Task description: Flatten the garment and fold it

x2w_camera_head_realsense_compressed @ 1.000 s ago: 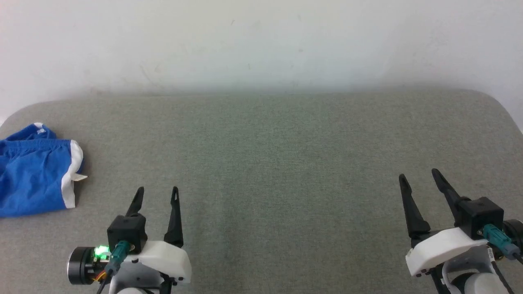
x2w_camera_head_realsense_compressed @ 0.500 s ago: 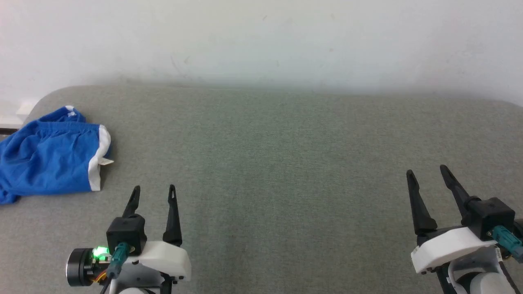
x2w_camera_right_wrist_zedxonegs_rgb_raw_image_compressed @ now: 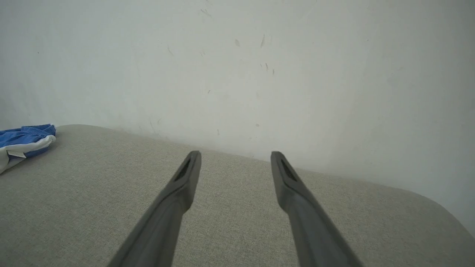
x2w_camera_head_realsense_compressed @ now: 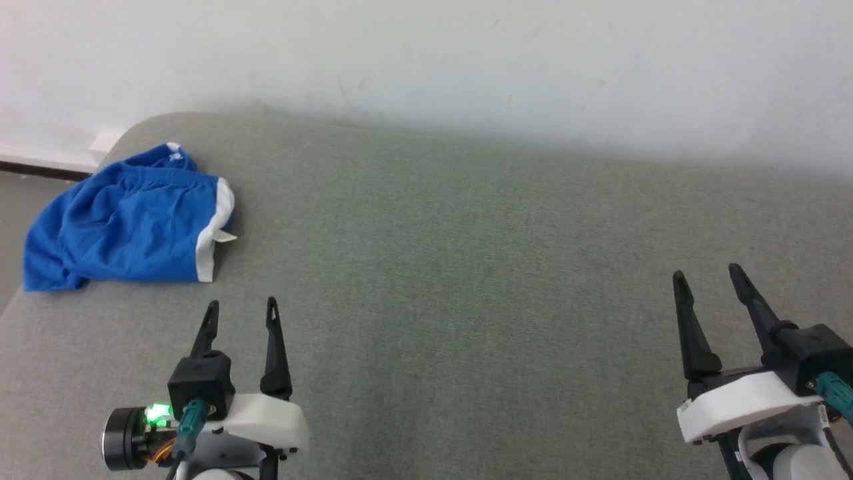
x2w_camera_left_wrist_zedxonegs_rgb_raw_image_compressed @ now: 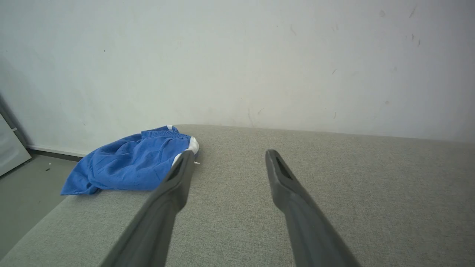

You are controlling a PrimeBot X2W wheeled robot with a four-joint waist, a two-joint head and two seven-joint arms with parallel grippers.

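Lying crumpled (untouched), the garment (x2w_camera_head_realsense_compressed: 126, 227) hugs the table (x2w_camera_head_realsense_compressed: 466, 280) corner.

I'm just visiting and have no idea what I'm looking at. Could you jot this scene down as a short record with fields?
surface: grey fabric-covered table against a pale wall
garment: blue with white trim, crumpled near the table's far left corner
left gripper: open, empty, short of the garment
right gripper: open, empty, at the far right
folding: not yet begun
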